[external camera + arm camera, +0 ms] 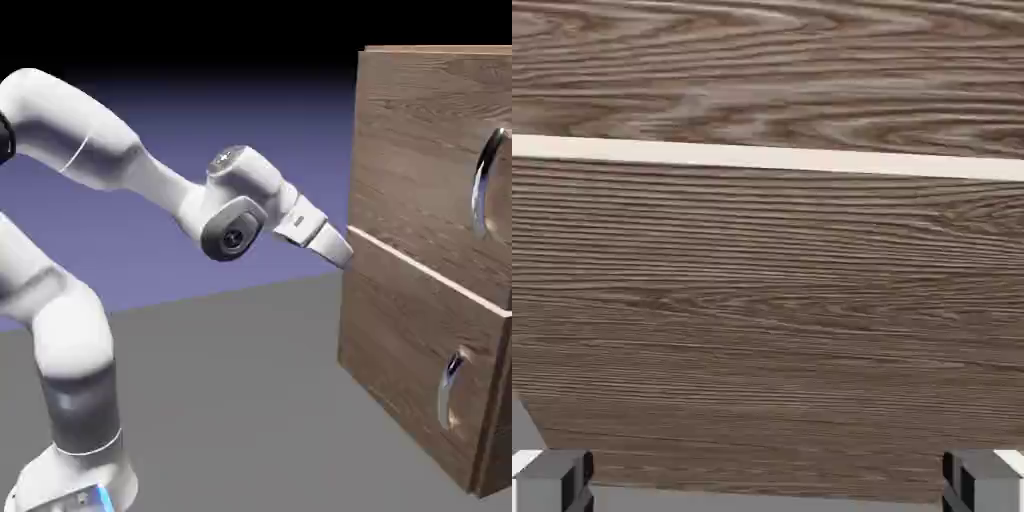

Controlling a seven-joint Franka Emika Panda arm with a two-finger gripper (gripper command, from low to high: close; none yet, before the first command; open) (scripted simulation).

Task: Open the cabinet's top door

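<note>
Grey table, blue-violet backdrop going black overhead. I see the cabinet at the exterior view's right: brown wood-grain, pale seam between two panels. The top door sits shut, long curved silver handle upright. My gripper hovers near the seam, fingers spread wide, empty.

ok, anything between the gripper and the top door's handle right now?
Nothing visible. The open gripper sits near the cabinet at the seam, close to its near edge. The top door's handle is further along the front, above the seam, with only bare wood between.
</note>
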